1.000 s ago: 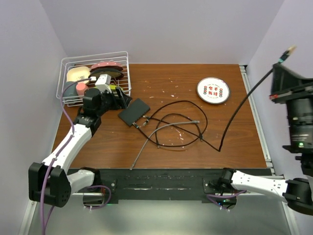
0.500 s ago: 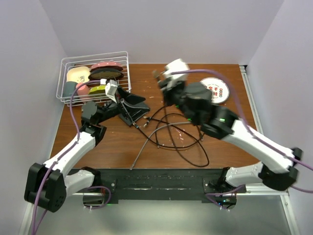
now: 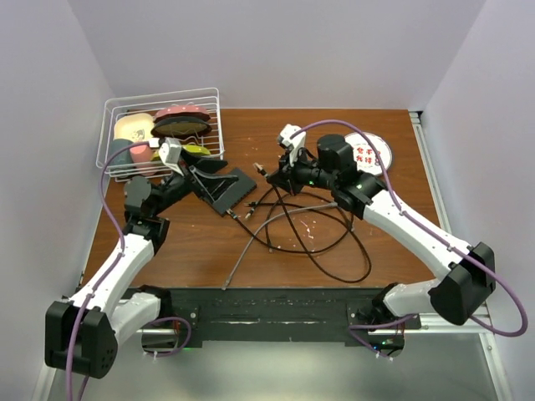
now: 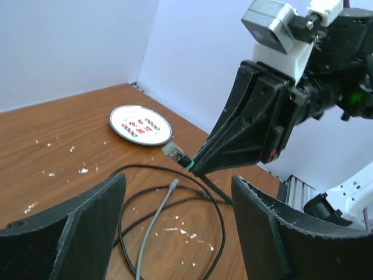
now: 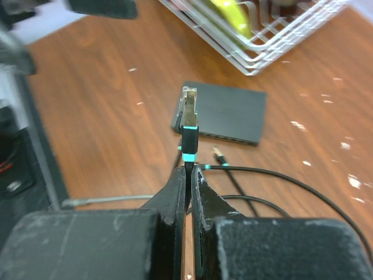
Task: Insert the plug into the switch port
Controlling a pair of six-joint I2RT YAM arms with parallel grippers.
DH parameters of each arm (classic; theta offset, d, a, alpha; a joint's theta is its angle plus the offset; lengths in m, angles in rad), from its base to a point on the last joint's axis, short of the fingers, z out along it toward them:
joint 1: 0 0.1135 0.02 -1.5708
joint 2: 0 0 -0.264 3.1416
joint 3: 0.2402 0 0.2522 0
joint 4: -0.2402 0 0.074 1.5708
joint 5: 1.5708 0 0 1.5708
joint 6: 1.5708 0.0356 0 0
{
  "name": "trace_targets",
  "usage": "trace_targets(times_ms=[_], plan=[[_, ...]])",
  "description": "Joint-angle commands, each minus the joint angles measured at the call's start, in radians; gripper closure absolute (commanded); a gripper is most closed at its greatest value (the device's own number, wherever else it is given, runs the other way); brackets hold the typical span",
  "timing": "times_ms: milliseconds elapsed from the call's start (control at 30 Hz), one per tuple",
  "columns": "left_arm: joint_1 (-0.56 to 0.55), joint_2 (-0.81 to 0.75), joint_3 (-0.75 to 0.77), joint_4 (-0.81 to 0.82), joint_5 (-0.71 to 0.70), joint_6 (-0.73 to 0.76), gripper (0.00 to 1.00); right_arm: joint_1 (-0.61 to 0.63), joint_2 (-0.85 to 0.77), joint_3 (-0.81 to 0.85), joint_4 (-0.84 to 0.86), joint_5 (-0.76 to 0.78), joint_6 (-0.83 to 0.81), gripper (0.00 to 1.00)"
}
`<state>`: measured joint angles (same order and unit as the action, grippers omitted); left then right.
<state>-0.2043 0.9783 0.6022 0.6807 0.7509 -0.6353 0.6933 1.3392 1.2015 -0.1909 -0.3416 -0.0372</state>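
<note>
Straight ahead of the plug (image 5: 189,109) sits the black box (image 5: 227,116), long edge toward the right pincer (image 5: 187,174), which pinches the plug's tail. Guessing the switch port is on that edge, slightly right, bit blurry though; the left pincer (image 4: 178,186) hangs spread, empty.

A scuffed brown wooden table (image 3: 192,242) dotted with white specks (image 4: 84,170) carries a white wire basket (image 3: 113,167) at the upper left of the overhead frame and a round white disc (image 3: 380,152) with red marks at upper right. Between them lies a flat black box (image 3: 238,188). Black cables (image 3: 294,248) loop across the centre beside a grey cable (image 3: 247,252).
</note>
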Motion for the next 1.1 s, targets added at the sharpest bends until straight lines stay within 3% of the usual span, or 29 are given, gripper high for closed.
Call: trace_targets(times_ms=[0, 300, 767, 800, 900, 967, 1067], plan=[[0.009, 0.025, -0.027, 0.123, 0.077, -0.036, 0.23, -0.04, 0.018, -0.016, 0.151, -0.449, 0.017, 1.0], [0.009, 0.06, -0.041, 0.204, 0.134, -0.084, 0.26, -0.046, 0.075, -0.007, 0.174, -0.582, 0.03, 1.0], [0.008, 0.141, -0.062, 0.388, 0.266, -0.165, 0.42, -0.051, 0.106, -0.01, 0.249, -0.576, 0.12, 1.0], [0.006, 0.148, -0.064, 0.423, 0.271, -0.188, 0.45, -0.052, 0.11, -0.007, 0.248, -0.571, 0.125, 1.0], [-0.004, 0.158, -0.058, 0.45, 0.284, -0.202, 0.69, -0.051, 0.124, -0.005, 0.251, -0.567, 0.135, 1.0], [-0.007, 0.166, -0.055, 0.447, 0.281, -0.204, 0.95, -0.051, 0.127, -0.006, 0.261, -0.565, 0.148, 1.0], [-0.012, 0.158, -0.056, 0.439, 0.255, -0.207, 1.0, -0.051, 0.132, -0.005, 0.263, -0.547, 0.16, 1.0]])
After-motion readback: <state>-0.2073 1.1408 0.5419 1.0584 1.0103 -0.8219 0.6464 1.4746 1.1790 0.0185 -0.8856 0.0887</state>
